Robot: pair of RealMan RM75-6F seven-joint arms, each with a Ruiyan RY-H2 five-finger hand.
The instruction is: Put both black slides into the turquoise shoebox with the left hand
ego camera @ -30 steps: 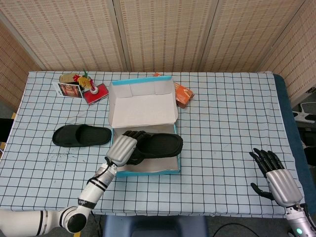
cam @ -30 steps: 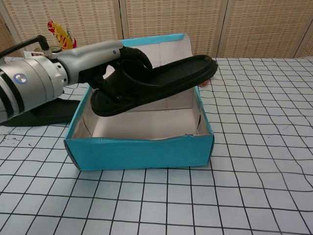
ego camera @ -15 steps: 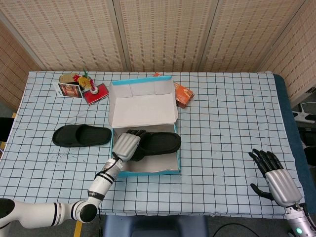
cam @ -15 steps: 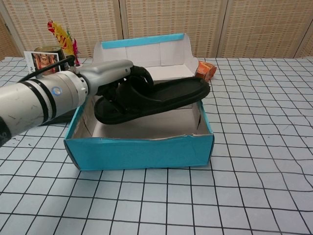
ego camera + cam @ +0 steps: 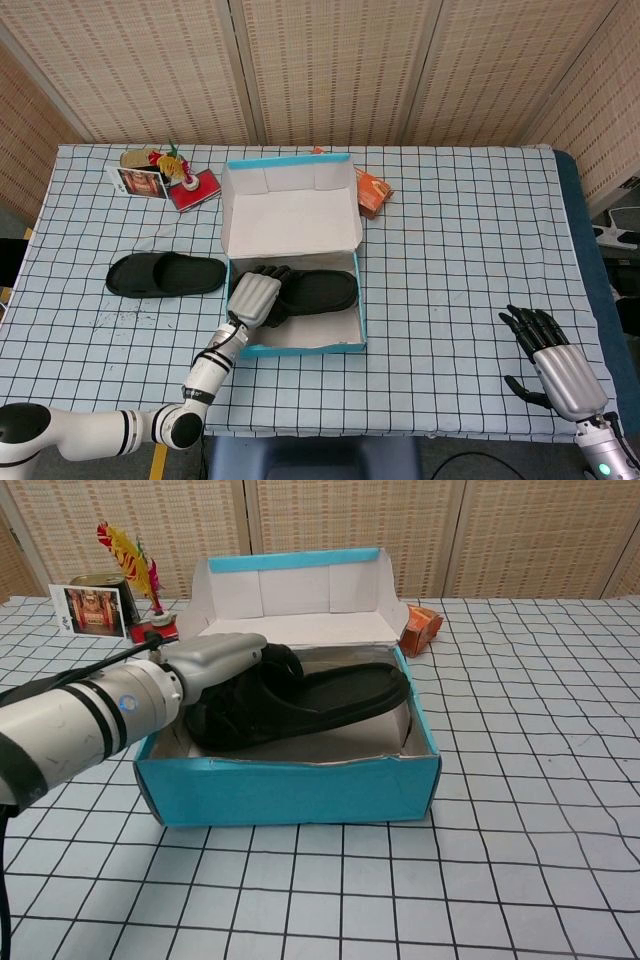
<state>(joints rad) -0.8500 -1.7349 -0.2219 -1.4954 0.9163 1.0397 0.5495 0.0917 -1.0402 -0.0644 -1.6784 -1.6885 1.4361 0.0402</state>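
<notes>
The counter (image 5: 460, 230) bears the turquoise shoebox (image 5: 300, 345) near centre. Left hand (image 5: 254, 298) grips one black slide (image 5: 320, 290) inside it. At nine o'clock lies the other slide (image 5: 165, 274). Right hand (image 5: 555, 362), five o'clock, fingers spread, holds nothing.

Both pictures are bright, with soft, even light (no glare anywhere). Shadows are small and pale. The shoebox (image 5: 290, 780) looks sharp, and the near arm (image 5: 70, 735) looks a bit blurry.

Left hand (image 5: 253, 297) curled closed; right hand (image 5: 555, 364) spread flat.
</notes>
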